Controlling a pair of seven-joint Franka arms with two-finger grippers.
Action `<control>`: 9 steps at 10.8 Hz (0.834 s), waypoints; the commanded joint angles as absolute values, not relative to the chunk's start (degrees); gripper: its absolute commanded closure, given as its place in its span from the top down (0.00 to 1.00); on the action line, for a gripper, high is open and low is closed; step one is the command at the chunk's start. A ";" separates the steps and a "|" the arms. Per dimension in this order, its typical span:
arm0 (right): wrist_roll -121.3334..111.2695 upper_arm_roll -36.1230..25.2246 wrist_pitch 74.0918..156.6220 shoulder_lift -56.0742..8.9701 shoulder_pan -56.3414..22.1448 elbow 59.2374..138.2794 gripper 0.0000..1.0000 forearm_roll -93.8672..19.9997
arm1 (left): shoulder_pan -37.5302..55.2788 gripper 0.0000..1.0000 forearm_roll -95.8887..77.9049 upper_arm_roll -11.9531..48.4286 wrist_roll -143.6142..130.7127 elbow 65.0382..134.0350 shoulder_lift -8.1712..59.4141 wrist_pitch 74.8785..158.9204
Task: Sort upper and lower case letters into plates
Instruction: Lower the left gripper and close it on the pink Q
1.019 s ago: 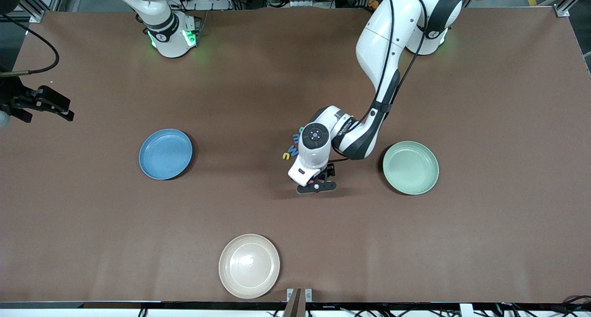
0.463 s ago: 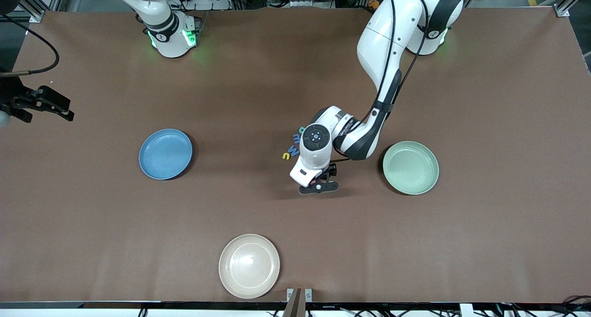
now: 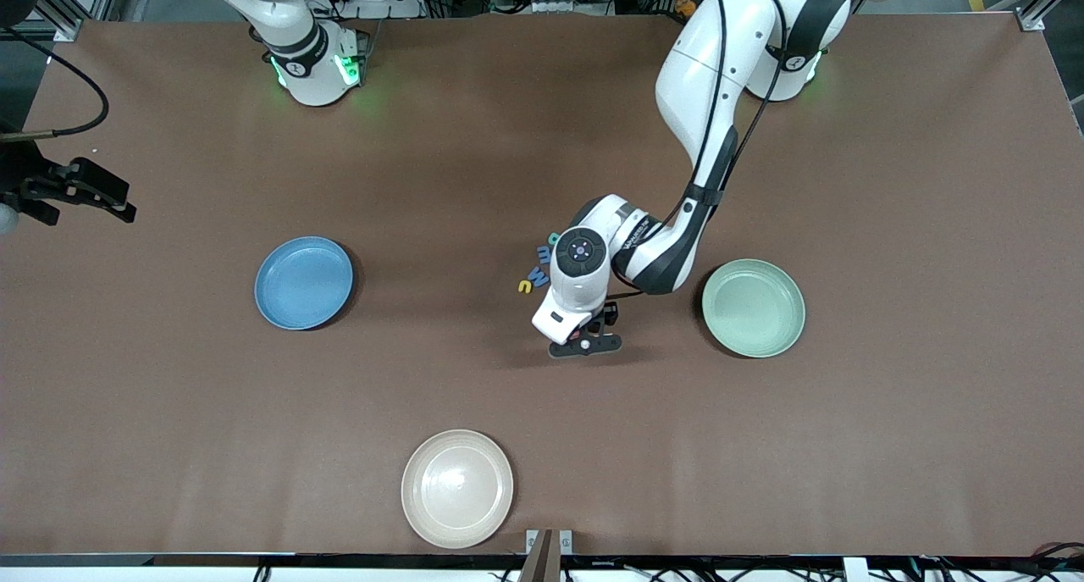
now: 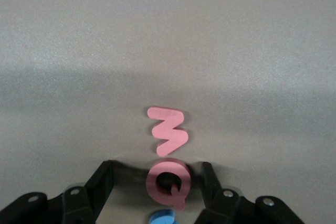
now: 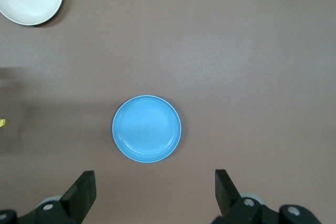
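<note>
pink Q flat between left tool fingers

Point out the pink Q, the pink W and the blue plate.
pink Q [image 4: 169,183], left wrist view, on its ring, between the left gripper's fingers.
pink W [image 4: 169,135], left wrist view, on its middle strokes.
blue plate [image 3: 303,282], front view, on its bare floor.

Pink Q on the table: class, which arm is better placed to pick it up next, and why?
The left. Its gripper already straddles the pink Q, fingers either side and not yet touching. The right gripper waits, open, above the blue plate.
</note>
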State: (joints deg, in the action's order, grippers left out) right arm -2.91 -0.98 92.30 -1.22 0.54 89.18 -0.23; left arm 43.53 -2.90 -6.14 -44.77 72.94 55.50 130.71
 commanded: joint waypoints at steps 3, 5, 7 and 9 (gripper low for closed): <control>-2.72 -0.70 92.29 -1.41 1.14 88.86 1.00 -0.97 | 44.64 0.65 -4.48 -6.33 -44.82 73.04 55.02 129.73; -2.72 -0.70 92.29 -1.41 1.23 88.86 1.00 -0.97 | 44.65 0.48 -4.48 -6.42 -44.82 73.04 55.11 129.73; -2.72 -0.70 92.29 -1.41 1.14 88.86 1.00 -0.97 | 44.65 0.34 -4.57 -6.33 -45.00 73.04 55.02 129.64; -2.72 -0.62 92.29 -1.41 1.14 88.86 1.00 -1.05 | 44.74 0.13 -4.48 -6.59 -45.00 73.04 55.02 129.64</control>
